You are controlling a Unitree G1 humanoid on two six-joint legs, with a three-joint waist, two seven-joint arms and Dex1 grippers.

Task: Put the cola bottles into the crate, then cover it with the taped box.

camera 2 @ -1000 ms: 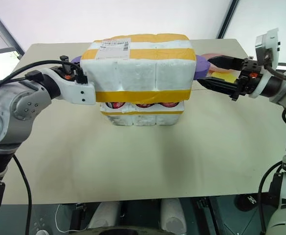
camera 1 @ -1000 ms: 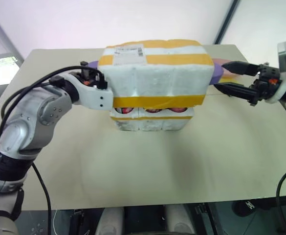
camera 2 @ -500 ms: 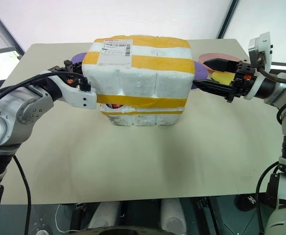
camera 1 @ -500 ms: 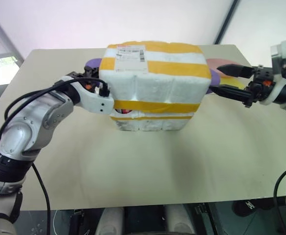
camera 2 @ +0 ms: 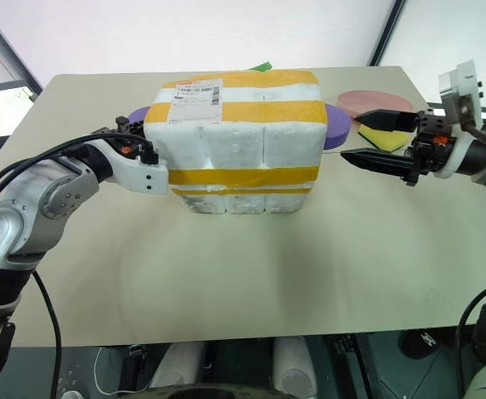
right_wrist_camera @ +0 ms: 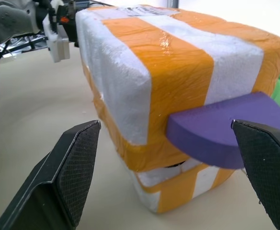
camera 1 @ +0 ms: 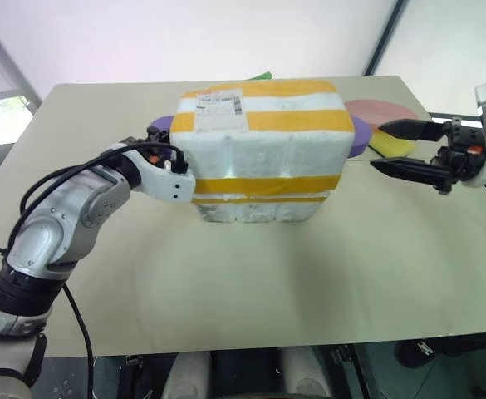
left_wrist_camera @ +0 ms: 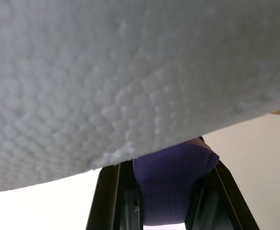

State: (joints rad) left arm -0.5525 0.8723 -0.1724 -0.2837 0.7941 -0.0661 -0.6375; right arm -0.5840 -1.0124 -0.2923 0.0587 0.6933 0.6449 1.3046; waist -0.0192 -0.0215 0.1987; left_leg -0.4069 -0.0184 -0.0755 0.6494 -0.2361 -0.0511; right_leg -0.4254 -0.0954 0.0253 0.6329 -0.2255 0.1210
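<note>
The taped box (camera 1: pixel 259 133), white foam with wide yellow bands and a shipping label, is not yet seated on the crate (camera 1: pixel 259 209), a low white foam block with a yellow band. The cola bottles are hidden under the box. A purple foam tab (left_wrist_camera: pixel 171 191) sticks out of the box's left end, and my left gripper (camera 2: pixel 130 129) is shut on it. A matching purple tab (right_wrist_camera: pixel 226 129) projects from the right end. My right gripper (camera 2: pixel 351 137) is open, a short way right of that tab and not touching it.
A pink disc (camera 2: pixel 374 102) and a yellow wedge (camera 2: pixel 382 138) lie on the beige table (camera 2: pixel 243 274) at the back right, near the right gripper. A green piece (camera 2: pixel 262 66) lies behind the box.
The box was held above the crate with red caps showing. It has come down and covers them. The left gripper sank with it. The right gripper drew back to the right.
</note>
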